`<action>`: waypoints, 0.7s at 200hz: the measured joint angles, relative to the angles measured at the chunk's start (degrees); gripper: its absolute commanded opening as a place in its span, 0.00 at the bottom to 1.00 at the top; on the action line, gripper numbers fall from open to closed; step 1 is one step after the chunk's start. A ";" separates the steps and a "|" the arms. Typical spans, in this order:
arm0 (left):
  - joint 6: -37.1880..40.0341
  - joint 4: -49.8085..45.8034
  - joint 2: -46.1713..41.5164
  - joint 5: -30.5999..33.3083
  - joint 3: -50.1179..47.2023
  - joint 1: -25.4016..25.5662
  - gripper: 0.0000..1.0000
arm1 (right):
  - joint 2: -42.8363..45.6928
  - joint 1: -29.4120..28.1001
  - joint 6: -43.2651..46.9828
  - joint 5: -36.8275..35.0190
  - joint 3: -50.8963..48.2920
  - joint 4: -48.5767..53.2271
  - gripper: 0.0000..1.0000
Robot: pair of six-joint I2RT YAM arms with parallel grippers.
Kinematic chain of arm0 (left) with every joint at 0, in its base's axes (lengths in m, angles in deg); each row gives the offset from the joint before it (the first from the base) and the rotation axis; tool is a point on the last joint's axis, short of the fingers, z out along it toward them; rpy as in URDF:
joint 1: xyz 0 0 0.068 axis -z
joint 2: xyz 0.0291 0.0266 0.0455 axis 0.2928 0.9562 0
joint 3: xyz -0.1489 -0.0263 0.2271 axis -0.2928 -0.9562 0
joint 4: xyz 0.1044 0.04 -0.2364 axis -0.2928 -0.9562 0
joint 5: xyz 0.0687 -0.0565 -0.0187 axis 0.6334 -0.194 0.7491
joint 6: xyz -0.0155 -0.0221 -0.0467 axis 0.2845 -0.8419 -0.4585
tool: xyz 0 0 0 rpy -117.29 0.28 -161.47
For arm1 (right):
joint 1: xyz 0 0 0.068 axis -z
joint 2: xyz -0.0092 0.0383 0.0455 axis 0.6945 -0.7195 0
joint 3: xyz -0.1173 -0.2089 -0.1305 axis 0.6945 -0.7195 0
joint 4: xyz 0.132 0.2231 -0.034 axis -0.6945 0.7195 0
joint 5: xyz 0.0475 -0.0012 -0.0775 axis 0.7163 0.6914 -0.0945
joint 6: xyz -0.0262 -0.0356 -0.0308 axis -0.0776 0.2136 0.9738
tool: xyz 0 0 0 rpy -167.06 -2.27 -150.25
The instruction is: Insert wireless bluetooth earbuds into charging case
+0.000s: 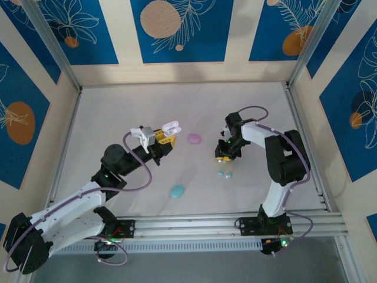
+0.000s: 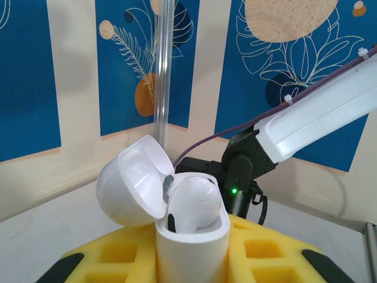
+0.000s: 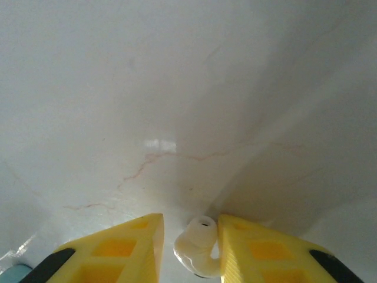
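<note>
My left gripper [image 1: 163, 139] [image 2: 191, 262] is shut on a white charging case [image 2: 191, 244] and holds it upright above the table. The case's lid [image 2: 132, 183] is swung open to the left. One white earbud [image 2: 195, 203] sits in the case. My right gripper [image 1: 223, 157] [image 3: 189, 218] points down at the table, its yellow fingers closed in on a second white earbud [image 3: 197, 250]. The right finger presses on that earbud and the left finger stands close beside it. Small cyan earbuds [image 1: 224, 174] lie on the table just in front of the right gripper.
A shut pink case [image 1: 194, 138] lies between the two grippers. A shut cyan case [image 1: 177, 191] lies nearer the front rail [image 1: 235, 221]. Metal posts and patterned walls close in the white table [image 1: 118, 118] on three sides.
</note>
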 measured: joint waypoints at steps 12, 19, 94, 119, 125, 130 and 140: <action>0.00 0.00 0.00 0.00 0.00 0.00 0.25 | -0.02 -0.90 -0.02 -0.02 0.13 0.61 0.31; -0.02 0.00 0.00 0.00 0.00 0.00 0.26 | -0.02 -1.38 -0.13 -0.15 0.24 1.07 0.31; -0.02 -0.37 -0.31 0.02 -0.02 0.00 0.26 | -0.26 -4.35 -0.81 -2.23 1.07 3.98 0.42; 0.00 -0.83 -1.14 0.26 -0.17 0.00 0.26 | -0.26 -4.35 0.59 -2.38 1.14 4.74 0.39; -0.02 -0.83 -1.22 0.26 -0.17 0.00 0.26 | -0.26 -4.35 0.87 -2.38 1.14 4.81 0.38; -0.02 -0.83 -1.27 0.28 -0.17 0.00 0.26 | -0.26 -4.35 1.31 -2.38 1.14 4.90 0.37; -0.02 -0.90 -1.31 0.37 -0.20 0.00 0.26 | -0.33 -4.39 1.57 -2.36 1.20 5.20 0.37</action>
